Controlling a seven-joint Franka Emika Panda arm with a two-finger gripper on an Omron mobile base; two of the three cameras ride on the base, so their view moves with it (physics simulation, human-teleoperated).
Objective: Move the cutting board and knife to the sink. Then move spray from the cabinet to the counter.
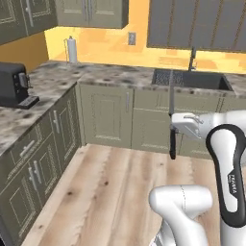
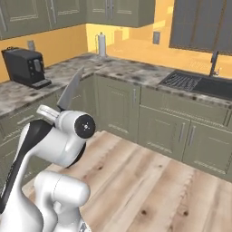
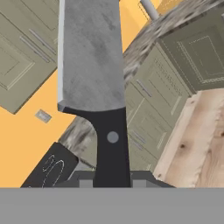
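My gripper [image 3: 112, 180] is shut on the knife's black handle [image 3: 111, 146]. The knife [image 1: 171, 96] stands upright in the air above the wooden floor, its grey blade [image 3: 89, 52] pointing up and its handle hanging below the hand. From the right side, the blade [image 2: 70, 93] rises out of the gripper [image 2: 56, 108] in front of the corner cupboards. The dark sink [image 1: 206, 81] [image 2: 213, 87] is set in the speckled counter [image 1: 96, 74] [image 2: 127, 68] beyond the knife. Olive wall cabinets [image 1: 91, 12] [image 2: 122, 11] hang above with doors shut. The cutting board and the spray are out of view.
A black coffee machine [image 1: 13, 84] [image 2: 25, 67] stands on the left counter run. A paper towel roll [image 1: 72, 50] [image 2: 101, 44] is in the corner. A dark faucet [image 1: 192, 57] [image 2: 213, 63] rises behind the sink. Base cupboards [image 1: 105, 115] line both runs around the wooden floor [image 1: 110, 192].
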